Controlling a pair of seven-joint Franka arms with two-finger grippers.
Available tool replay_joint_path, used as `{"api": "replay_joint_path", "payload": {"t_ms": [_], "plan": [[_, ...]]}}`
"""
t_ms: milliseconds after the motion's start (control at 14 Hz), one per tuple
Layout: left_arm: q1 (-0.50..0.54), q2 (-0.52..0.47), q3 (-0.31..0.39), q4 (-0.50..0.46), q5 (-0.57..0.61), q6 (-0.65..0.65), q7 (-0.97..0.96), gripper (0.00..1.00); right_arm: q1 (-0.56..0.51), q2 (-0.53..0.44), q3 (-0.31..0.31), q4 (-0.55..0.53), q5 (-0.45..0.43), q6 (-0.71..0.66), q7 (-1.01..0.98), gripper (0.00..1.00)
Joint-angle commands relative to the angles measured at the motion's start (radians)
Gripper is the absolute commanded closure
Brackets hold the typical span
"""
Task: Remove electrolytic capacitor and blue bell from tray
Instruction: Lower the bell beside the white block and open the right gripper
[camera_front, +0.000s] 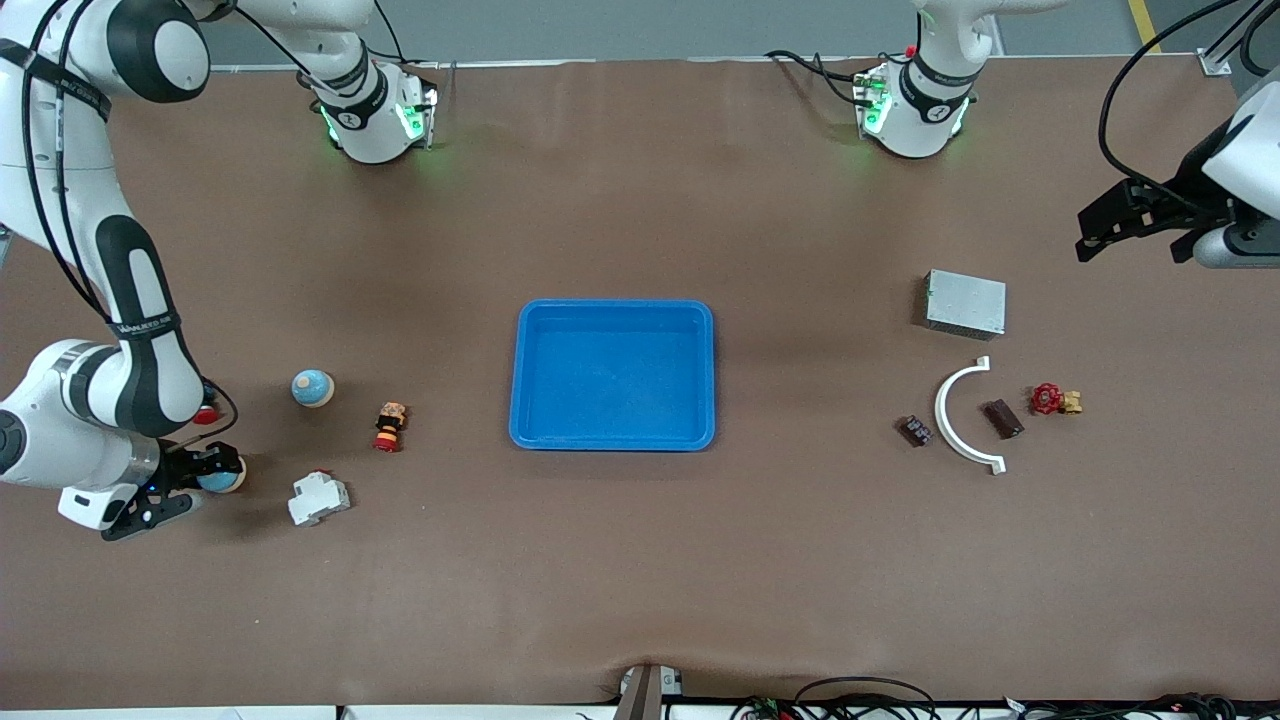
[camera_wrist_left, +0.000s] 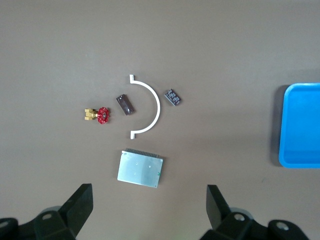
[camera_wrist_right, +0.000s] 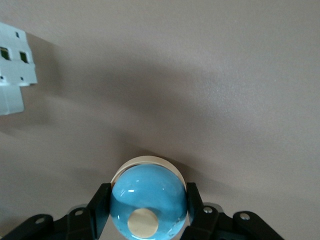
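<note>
In the front view, a blue tray (camera_front: 612, 375) is sitting empty at the middle of the surface (camera_front: 640, 560). Toward the right arm's end, a second blue bell (camera_front: 312, 388), a small red-and-black part (camera_front: 390, 427) and a white breaker (camera_front: 318, 498) are lying apart from one another, and the right tool (camera_front: 205, 478) is holding a blue bell (camera_front: 222, 480) low at the surface. Toward the left arm's end, a metal box (camera_front: 965, 303), a white curved bracket (camera_front: 962, 416), a dark capacitor (camera_front: 1003, 418), a small black chip (camera_front: 915, 431) and a red valve (camera_front: 1052, 400) are lying; the left tool (camera_front: 1120, 225) is hanging above that end. In the left wrist view, its fingers (camera_wrist_left: 80, 205) are standing wide apart, with the capacitor (camera_wrist_left: 125, 104) lying inside the bracket's curve. In the right wrist view, both fingers (camera_wrist_right: 100, 205) are pressing against the bell (camera_wrist_right: 147, 200).
</note>
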Motion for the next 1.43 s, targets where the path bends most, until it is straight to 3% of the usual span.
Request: {"api": "replay_joint_path", "payload": {"t_ms": [0, 357, 429, 500, 929, 1357], "plan": [[0.000, -0.006, -0.004, 0.006, 0.022, -0.021, -0.003, 0.00, -0.024, 0.008, 0.020, 0.005, 0.017, 0.004, -0.024, 1.00], [0.003, -0.010, 0.007, 0.009, 0.023, -0.050, -0.005, 0.00, -0.030, 0.015, 0.020, 0.006, 0.015, 0.005, -0.023, 1.00], [0.003, -0.012, 0.007, 0.007, 0.025, -0.052, -0.005, 0.00, -0.032, 0.015, 0.020, 0.006, 0.017, 0.007, -0.023, 0.35], [0.003, -0.012, 0.004, 0.006, 0.026, -0.059, -0.005, 0.00, -0.035, 0.015, 0.020, 0.006, 0.015, 0.020, -0.023, 0.00], [0.005, -0.014, 0.007, 0.007, 0.029, -0.058, -0.005, 0.00, -0.032, -0.027, 0.029, 0.017, 0.017, -0.022, -0.009, 0.00], [0.003, -0.012, 0.005, 0.007, 0.029, -0.055, -0.038, 0.00, 0.019, -0.196, 0.038, 0.007, 0.078, -0.214, 0.210, 0.00]]}}
